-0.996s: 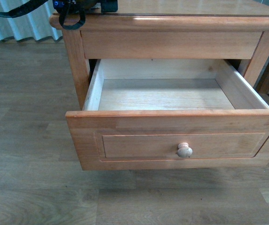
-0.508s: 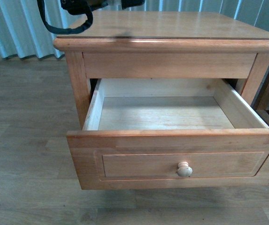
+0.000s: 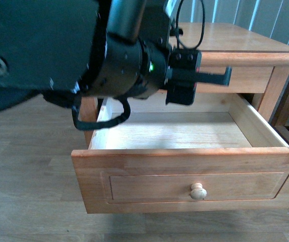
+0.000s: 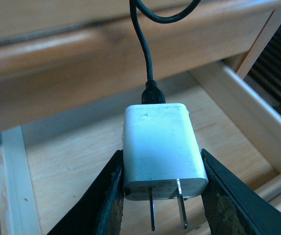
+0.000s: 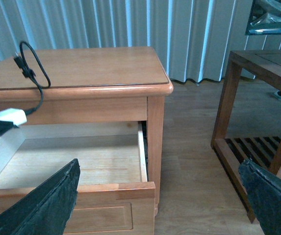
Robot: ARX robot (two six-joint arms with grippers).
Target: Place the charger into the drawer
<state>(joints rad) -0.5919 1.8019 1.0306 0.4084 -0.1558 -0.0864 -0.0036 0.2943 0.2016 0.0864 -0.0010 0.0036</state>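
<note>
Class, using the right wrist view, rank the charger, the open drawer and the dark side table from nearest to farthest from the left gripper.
1. charger: clamped in the left gripper, above the drawer.
2. drawer: open, beneath the gripper.
3. dark side table: standing apart on the floor, past the cabinet.

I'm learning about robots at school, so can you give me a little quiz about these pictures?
1. True or false: the drawer is pulled open.
2. What is the left claw squeezing? A) the charger B) the drawer C) nothing
3. Fill the gap: the right claw is ____ (open or shut).

Key: 1 true. 2 A. 3 open.
</note>
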